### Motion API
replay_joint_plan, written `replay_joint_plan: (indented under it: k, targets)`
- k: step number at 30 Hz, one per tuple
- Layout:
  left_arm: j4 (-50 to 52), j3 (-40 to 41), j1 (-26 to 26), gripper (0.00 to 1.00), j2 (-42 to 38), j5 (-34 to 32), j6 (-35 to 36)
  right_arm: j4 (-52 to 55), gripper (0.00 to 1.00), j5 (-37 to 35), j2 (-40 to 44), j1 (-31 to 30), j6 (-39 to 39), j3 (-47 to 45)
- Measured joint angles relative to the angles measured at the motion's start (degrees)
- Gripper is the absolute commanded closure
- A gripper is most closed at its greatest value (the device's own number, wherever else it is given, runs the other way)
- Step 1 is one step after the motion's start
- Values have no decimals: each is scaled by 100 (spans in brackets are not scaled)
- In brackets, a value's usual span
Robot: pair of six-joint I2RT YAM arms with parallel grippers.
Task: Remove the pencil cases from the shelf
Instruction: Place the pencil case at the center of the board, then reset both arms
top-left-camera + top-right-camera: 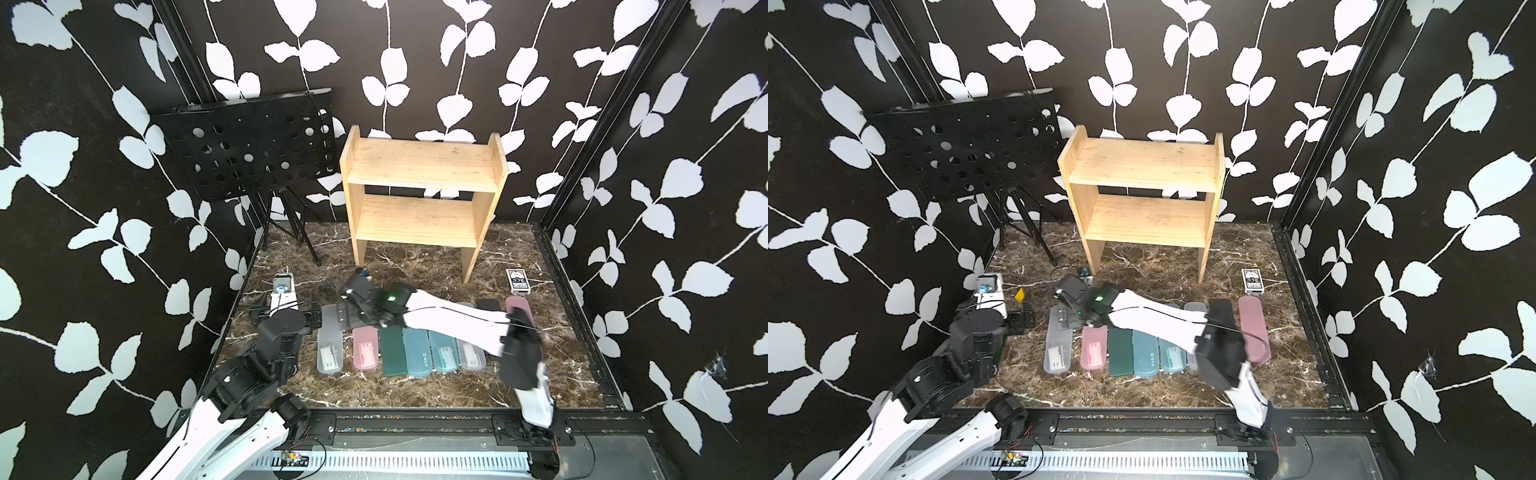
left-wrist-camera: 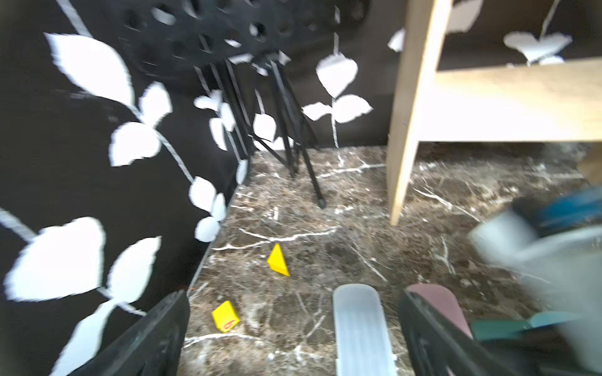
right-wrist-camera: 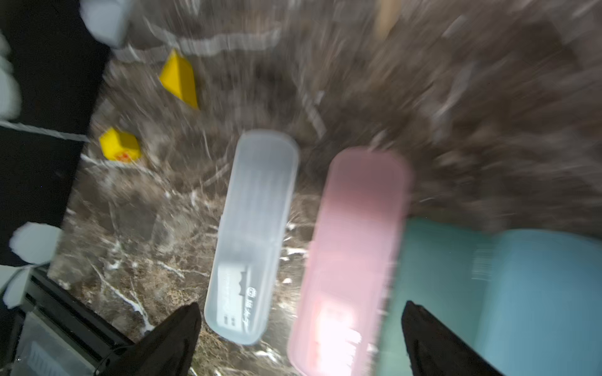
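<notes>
On marbled tabletop (image 1: 415, 390), leaf-papered booth: found shelf (image 1: 419, 166) bare on both tiers. Counted eight pencil cases (image 1: 417, 351) rowed on tabletop out front. Saw right gripper (image 3: 301, 307) and left gripper (image 2: 293, 293) spread wide, holding nothing. Judged removal done.

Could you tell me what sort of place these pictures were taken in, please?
Probably a staged robot test booth: leaf-patterned panels box in a marble-look tabletop, the robot's left arm and right arm reach in over a metal rail at its front, and a wooden shelf stands at the back.
</notes>
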State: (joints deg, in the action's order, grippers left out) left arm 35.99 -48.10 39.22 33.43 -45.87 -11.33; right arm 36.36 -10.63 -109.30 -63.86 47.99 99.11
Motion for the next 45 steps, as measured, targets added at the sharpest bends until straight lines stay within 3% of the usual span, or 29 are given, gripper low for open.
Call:
replay_joint_plan:
  k: [5, 7, 10, 14, 18, 21, 26, 30, 39, 45]
  targets:
    - [-957, 256, -1711, 1, 1008, 1244, 273, -437, 1, -785, 2741, 1014, -782, -1834]
    - [-1543, 525, -2162, 1, 1307, 1504, 529, -435, 1, -1067, 3517, 1513, -1150, -2277]
    - [-2413, 977, -2715, 1, 1722, 2000, 800, -378, 1, -1320, 4310, 2271, -1703, -2793]
    - [-3773, 1652, -3296, 1, 2494, 2542, 940, -481, 1, -1523, 4732, 3309, -2389, -3449]
    - [-5340, 2400, -3370, 1, 3425, 2839, 1126, -863, 0, -1497, 4697, 4142, -2977, -4240]
    - [-6146, 2503, -3377, 1, 4146, 3038, 1303, -1419, 1, -1381, 4570, 4581, -3410, -4833]
    - [-7814, 2782, -3407, 1, 4872, 3254, 1528, -3156, 1, -1099, 4437, 4999, -4199, -6199]
    - [-8802, 2981, -3445, 1, 5506, 3467, 1641, -4483, 1, -826, 3875, 5263, -4684, -6793]
    - [-8874, 2632, -3453, 1, 5654, 3475, 1692, -7455, 1, 4, 2374, 5923, -5075, -7510]
    - [-8830, 2601, -3453, 1, 5654, 3438, 1692, -7965, 0, 313, 2138, 6183, -4964, -7580]
